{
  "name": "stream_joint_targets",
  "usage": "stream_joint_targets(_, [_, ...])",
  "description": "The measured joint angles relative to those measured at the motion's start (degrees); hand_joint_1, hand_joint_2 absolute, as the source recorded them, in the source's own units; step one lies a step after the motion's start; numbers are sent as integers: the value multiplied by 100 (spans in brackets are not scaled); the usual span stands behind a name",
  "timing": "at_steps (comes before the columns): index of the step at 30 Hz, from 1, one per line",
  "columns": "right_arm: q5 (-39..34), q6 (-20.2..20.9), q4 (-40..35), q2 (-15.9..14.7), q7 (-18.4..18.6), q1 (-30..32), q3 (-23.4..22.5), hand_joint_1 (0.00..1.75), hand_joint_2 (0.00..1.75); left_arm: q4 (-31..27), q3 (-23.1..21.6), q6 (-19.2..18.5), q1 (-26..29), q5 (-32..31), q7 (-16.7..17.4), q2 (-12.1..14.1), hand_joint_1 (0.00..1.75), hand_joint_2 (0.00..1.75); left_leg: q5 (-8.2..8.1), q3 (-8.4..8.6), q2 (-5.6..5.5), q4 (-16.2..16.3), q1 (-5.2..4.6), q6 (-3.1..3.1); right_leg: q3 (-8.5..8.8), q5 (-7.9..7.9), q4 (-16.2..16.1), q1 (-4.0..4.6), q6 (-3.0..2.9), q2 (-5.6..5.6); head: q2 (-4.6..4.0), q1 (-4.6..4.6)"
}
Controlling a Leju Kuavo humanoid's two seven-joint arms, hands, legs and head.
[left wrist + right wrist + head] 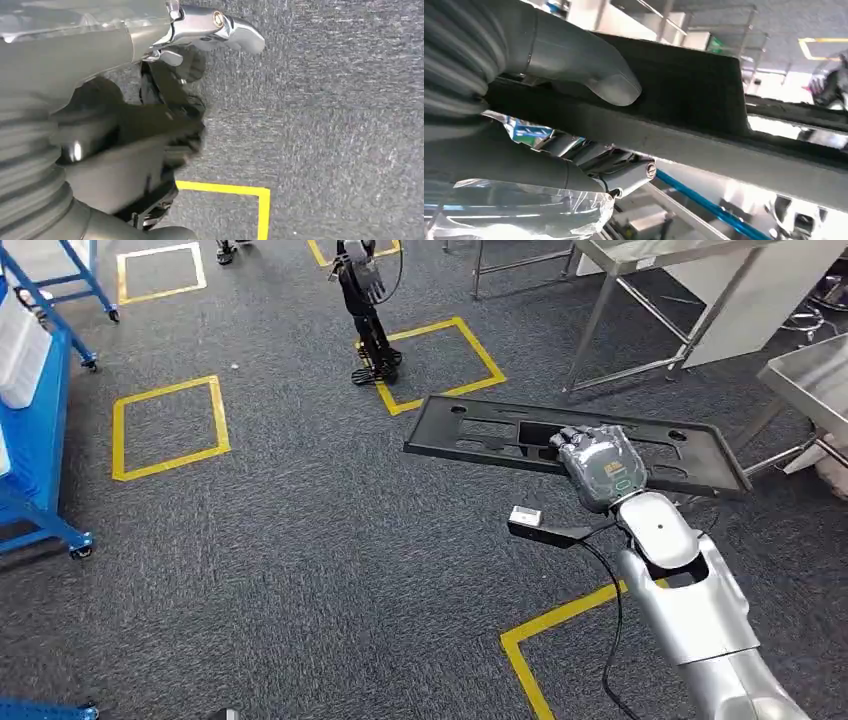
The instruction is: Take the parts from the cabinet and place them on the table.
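**One black panel, carried over the carpet**

Left hand [125, 145] is a dark blur against the floor, can't tell if it's clenched or loose. Just one part [480, 430]: long, flat, black, with cut-out slots, held level above the floor. Right hand [598, 465] clamps its near edge. Two steel tables [640, 260] far right.

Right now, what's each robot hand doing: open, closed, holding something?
Left robot hand: blurred, cannot be told.
Right robot hand: holding the long black plastic part.
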Motion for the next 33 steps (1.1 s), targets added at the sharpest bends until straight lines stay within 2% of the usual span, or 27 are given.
stream_joint_targets(1, [-2,22,15,0,-2,0,15,175,175,0,7,0,3,9,0,0,0,175,126,10,-1,-79,3,1,5,0,4,-2,1,77,0,0])
stream_joint_targets(3, [-2,28,28,0,0,-9,22,175,175,0,20,0,-3,17,15,2,0,175,663,361,-62,-934,28,14,7,-9,32,-12,21,236,-2,2])
stream_joint_targets(4, [-2,26,28,0,0,-24,26,175,175,0,24,0,-2,17,15,2,0,175,895,571,-238,-1411,55,21,1,-23,53,-20,44,301,0,0])
stream_joint_targets(5, [-2,28,31,0,0,-50,33,175,175,0,33,0,10,20,18,2,0,175,901,672,-530,-1670,74,33,-29,-34,91,1,76,357,0,4])
stream_joint_targets(6, [-4,30,44,0,2,-71,39,175,175,0,39,0,14,22,30,2,0,175,876,715,-485,-1743,105,41,-67,-34,128,-5,109,431,0,17])
stream_joint_targets(7, [-6,31,48,0,4,-75,41,175,175,0,41,0,8,22,33,2,0,175,873,713,-438,-1739,70,54,-90,-23,114,-26,147,481,-2,0])
stream_joint_targets(9, [-7,30,57,0,7,-64,39,175,175,0,44,0,-11,28,33,0,0,175,895,732,-335,-1773,46,140,-105,8,76,-50,234,603,0,-9])
stream_joint_targets(10, [-9,31,57,-7,9,-54,37,175,175,0,46,0,-14,31,35,-13,0,175,931,749,-245,-1835,88,194,-119,-23,111,-68,249,558,0,-13])
stream_joint_targets(11, [-15,33,57,-15,9,-70,37,175,175,-2,48,0,-23,33,37,-13,0,175,940,765,-193,-1868,75,221,-182,-141,262,-25,267,243,-2,32])
stream_joint_targets(12, [-18,33,59,-15,17,-97,35,175,175,-2,50,0,-17,31,39,-15,0,175,942,767,-131,-1870,62,233,-366,-363,627,-22,287,42,0,61])
stream_joint_targets(14, [-20,33,61,-9,24,-77,39,175,175,-2,63,2,13,33,48,-13,0,175,923,769,11,-1868,41,255,-800,-742,1549,-48,324,-107,0,59])
stream_joint_targets(15, [-20,33,61,-9,26,-53,39,175,175,-2,72,2,18,33,48,-13,0,175,914,769,78,-1865,39,256,-934,-790,1816,-60,337,-128,0,59])
stream_joint_targets(16, [-20,35,63,-9,28,-30,39,175,175,-2,77,2,17,33,48,-15,0,175,905,774,143,-1864,39,251,-924,-705,1786,-68,345,-142,0,59])
stream_joint_targets(17, [-20,35,63,-9,33,-19,39,175,175,-2,79,2,15,33,48,-17,0,175,891,783,208,-1861,39,242,-790,-522,1515,-70,345,-164,0,59])
stream_joint_targets(18, [-20,33,59,-11,37,-20,37,175,175,-2,79,2,14,33,48,-20,0,175,874,801,274,-1857,39,230,-531,-272,1021,-68,335,-213,0,61])
stream_joint_targets(19, [-20,33,48,-11,44,-26,33,175,175,-2,81,2,14,33,50,-22,0,175,847,833,338,-1853,38,207,-205,-24,428,-56,312,-357,0,59])
stream_joint_targets(20, [-20,33,41,-11,48,-34,28,175,175,-2,81,2,15,33,50,-22,0,175,823,852,387,-1853,8,179,-39,-56,101,2,284,-675,0,61])
stream_joint_targets(21, [-20,33,41,-9,50,-48,28,175,175,-2,83,2,13,33,50,-24,0,175,798,850,437,-1827,-27,143,-42,-40,62,46,216,-634,0,55])
stream_joint_targets(24, [-20,33,39,-28,52,-10,6,175,175,-2,87,2,7,33,52,-24,0,175,765,915,614,-1865,-29,73,-69,-57,76,61,149,-424,0,48])
stream_joint_targets(25, [-20,33,20,-33,53,8,-4,175,175,-2,87,2,-8,33,52,-24,0,175,713,907,583,-1846,-27,15,-23,-29,27,-12,97,-346,0,48])
stream_joint_targets(26, [-20,33,-13,-33,53,13,-18,175,175,-2,87,2,-10,33,50,-24,0,175,617,881,308,-1701,7,-10,-11,-30,20,-12,87,-290,-2,41])
stream_joint_targets(27, [-22,33,-22,-33,61,12,-20,175,175,-2,87,2,1,33,52,-24,0,175,428,735,144,-1371,13,-13,-7,-32,21,-15,39,-245,0,31])
stream_joint_targets(29, [-39,44,-37,-33,59,28,-20,175,175,-2,87,2,39,26,52,-24,0,175,26,269,20,-422,25,-33,-3,-36,26,-5,11,-89,0,31])
stream_joint_targets(30, [-55,48,-39,-33,59,49,-20,175,175,-2,90,2,49,26,50,-24,0,175,-49,75,3,-67,25,-38,-1,-37,28,2,9,-3,0,24])
stream_joint_targets(31, [-68,57,-39,-33,57,75,-20,175,175,-2,92,7,51,24,50,-24,0,175,22,3,1,5,25,-32,9,-38,30,4,10,82,0,28])
stream_joint_targets(32, [-76,63,-39,-35,59,90,-24,175,175,-2,92,7,51,26,50,-22,0,175,216,55,-2,-195,25,-19,15,-42,35,4,14,164,-2,28])
stream_joint_targets(33, [-79,63,-39,-39,59,93,-26,175,175,-2,92,7,49,26,48,-22,0,175,505,219,-32,-620,27,-1,21,-47,45,1,22,250,0,26])
